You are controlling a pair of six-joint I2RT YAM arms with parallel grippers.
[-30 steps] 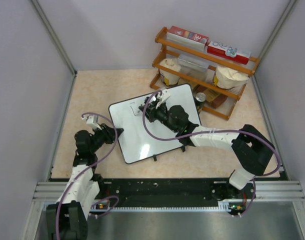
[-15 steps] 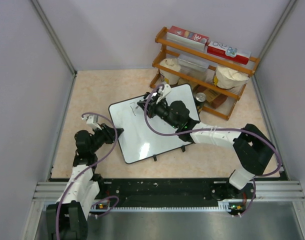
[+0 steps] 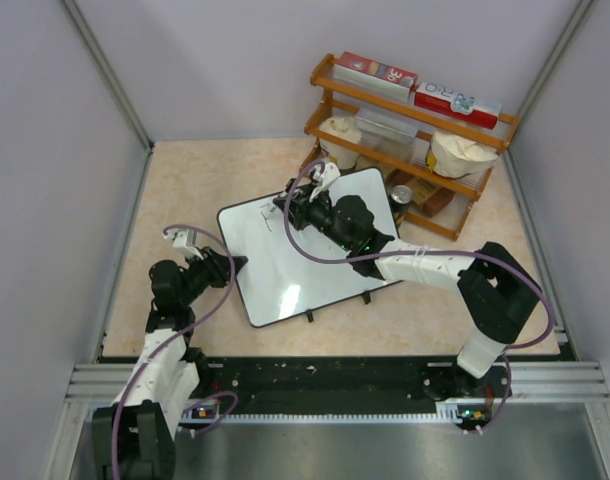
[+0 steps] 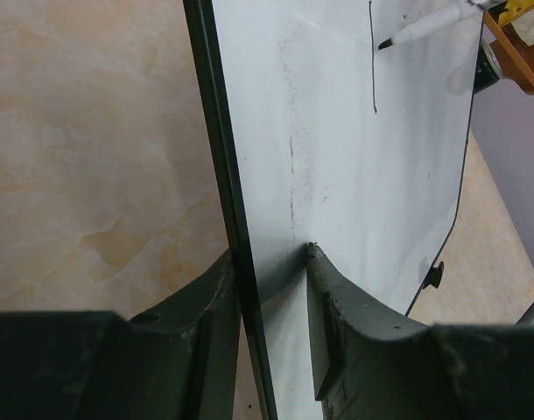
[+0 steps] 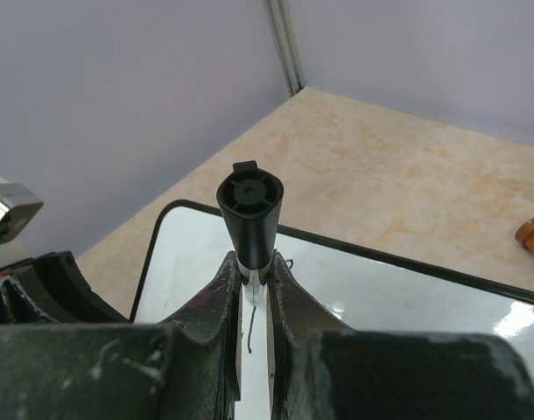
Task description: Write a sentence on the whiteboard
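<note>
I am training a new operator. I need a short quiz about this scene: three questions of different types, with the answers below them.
1. True or false: the left gripper clamps the rim of the whiteboard.
2. What does the right gripper hold above the board? A) a marker B) an eraser C) a cup
3. Short answer: what marks does the board bear now?

Key
1. True: one finger sits on each face of the board's edge.
2. A
3. Only a few thin black strokes, no readable word.
</note>
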